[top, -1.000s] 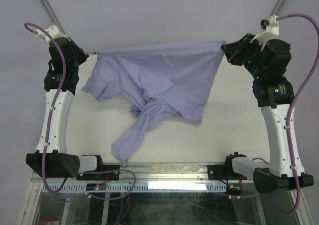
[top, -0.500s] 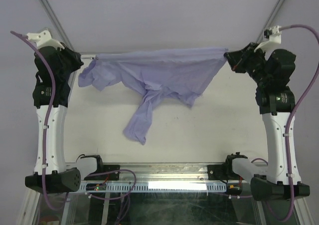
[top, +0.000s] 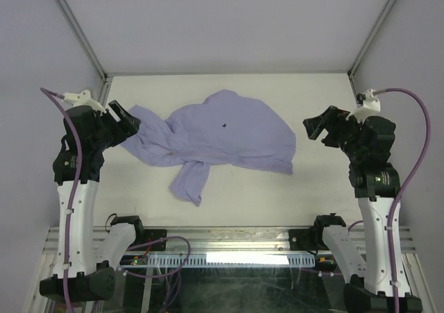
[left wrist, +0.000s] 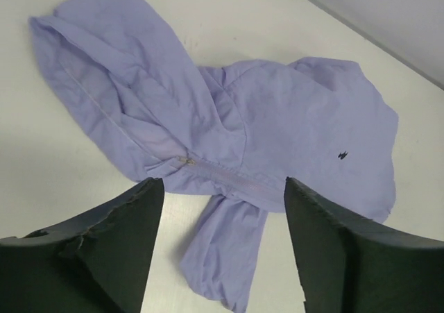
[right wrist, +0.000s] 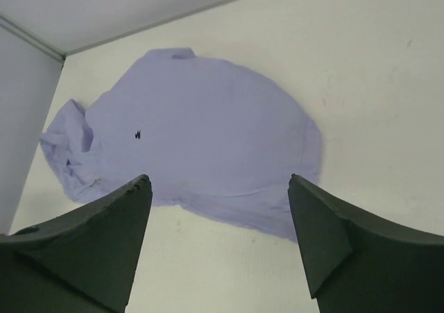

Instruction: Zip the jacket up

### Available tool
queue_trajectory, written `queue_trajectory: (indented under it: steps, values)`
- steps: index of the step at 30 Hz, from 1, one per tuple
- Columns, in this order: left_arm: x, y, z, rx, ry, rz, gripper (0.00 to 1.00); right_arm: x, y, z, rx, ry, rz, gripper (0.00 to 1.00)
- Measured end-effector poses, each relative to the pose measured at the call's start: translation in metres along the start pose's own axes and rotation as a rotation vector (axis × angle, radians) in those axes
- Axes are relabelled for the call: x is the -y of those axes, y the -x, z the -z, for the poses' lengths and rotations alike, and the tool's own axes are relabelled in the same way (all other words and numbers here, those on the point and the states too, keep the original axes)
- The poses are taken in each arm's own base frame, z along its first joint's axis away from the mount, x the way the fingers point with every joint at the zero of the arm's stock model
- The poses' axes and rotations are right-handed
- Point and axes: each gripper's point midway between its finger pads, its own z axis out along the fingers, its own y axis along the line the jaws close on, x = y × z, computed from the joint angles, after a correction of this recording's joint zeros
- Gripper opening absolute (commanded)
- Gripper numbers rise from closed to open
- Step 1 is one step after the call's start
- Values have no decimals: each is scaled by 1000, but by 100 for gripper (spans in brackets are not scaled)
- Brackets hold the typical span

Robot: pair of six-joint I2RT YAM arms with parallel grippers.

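**Clerk:** First entry?

**Checker:** One thin, wrinkled lavender-purple fabric jacket (top: 229, 136), long-sleeved. It lies on the flat white table (top: 277, 202), in the far half, between the two arms and somewhat left of centre.

**Clerk:** Lay of the cloth?

**Checker:** The right portion is spread as a smooth, rounded panel. The left portion is bunched in overlapping folds. One long sleeve (top: 189, 182) trails toward the near edge, left of centre. A small dark dot (top: 225, 125) sits on the smooth panel, near the garment's middle.

**Clerk:** Fastening?

**Checker:** A small pale tab (left wrist: 186, 161), metal by the look of it, sits on a folded edge in the bunched part. A straight seam line runs from it (only the left wrist view shows this, and I cannot tell whether the two sides beside it are joined).

**Clerk:** Second entry?

**Checker:** The left gripper (top: 130, 121), black, with two fingers. Its jaws are spread wide with nothing between them. It hangs just beside the jacket's left end and faces the cloth. It does not touch the fabric.

**Clerk:** Third entry?

**Checker:** The right gripper (top: 316, 125), same make. Its jaws are also wide and empty. It is near the jacket's right edge, apart from it, and faces the smooth panel.
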Motion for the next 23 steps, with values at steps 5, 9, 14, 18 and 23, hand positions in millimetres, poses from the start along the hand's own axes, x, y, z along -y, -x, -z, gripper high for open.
queue_trajectory:
  steps: [5,9,14,18,23]
  values:
    - [20,50,49,146,33,-63,87,-6,39,34,141,-66,104,99]
    - [41,94,100,315,18,-97,96,-15,78,67,291,-106,176,99]
    - [41,109,141,428,22,-99,99,-22,96,105,430,-119,241,99]
    - [38,107,140,421,42,-103,99,-25,100,120,495,-113,264,99]
    - [36,99,127,373,56,-122,99,-22,98,117,495,-117,265,99]
